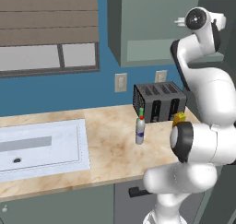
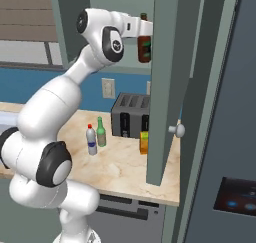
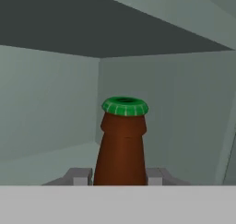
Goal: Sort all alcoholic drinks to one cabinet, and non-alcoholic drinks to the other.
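Left to right across the marbled bench (image 2: pixel 120 172): a white plastic bottle with red cap and blue label (image 2: pixel 91 140) stands just beside a slim green glass bottle with beige label (image 2: pixel 101 132), both upright and free, apparently awaiting sorting. Right of them, in front of a dark slotted toaster (image 2: pixel 129 116), stands a small orange carton (image 2: pixel 144 142). Above, the claw (image 3: pixel 120 174) grips a slim dark brown glass bottle with green crown cap (image 3: pixel 122 144) below the neck, upright, inside the open grey-green upper cabinet (image 3: pixel 50 112); upright carriage suits setting it on the cabinet floor. The cabinet door (image 2: pixel 167 82) hangs open, giving access.
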